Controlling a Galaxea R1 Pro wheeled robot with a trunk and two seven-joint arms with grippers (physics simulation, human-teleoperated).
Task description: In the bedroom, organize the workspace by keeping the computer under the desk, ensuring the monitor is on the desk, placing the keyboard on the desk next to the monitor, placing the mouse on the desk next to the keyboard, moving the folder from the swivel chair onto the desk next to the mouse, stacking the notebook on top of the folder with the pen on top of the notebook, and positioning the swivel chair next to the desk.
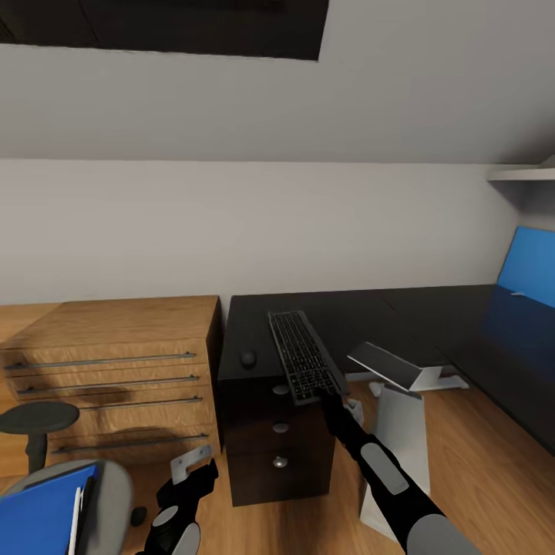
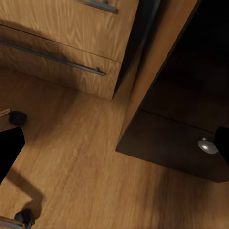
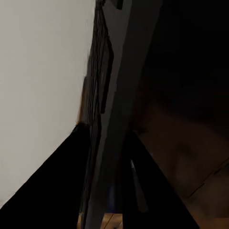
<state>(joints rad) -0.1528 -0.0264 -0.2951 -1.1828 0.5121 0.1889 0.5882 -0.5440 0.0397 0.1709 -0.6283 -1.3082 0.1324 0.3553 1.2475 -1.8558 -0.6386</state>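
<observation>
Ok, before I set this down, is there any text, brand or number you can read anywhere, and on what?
None can be read.
keyboard: key legends too small and blurred to read.
blue folder on the swivel chair: cover shows no label.
wooden chest of drawers and the desk's drawer unit: plain fronts, no markings.

Both arms are mostly glossy black with chunky rounded segments. The right arm (image 1: 385, 470) has light grey oval panels set into the black links and ends in a big grey rounded joint. The left arm (image 1: 179, 512) has the same grey inset, plus a small light grey bracket near the wrist.
</observation>
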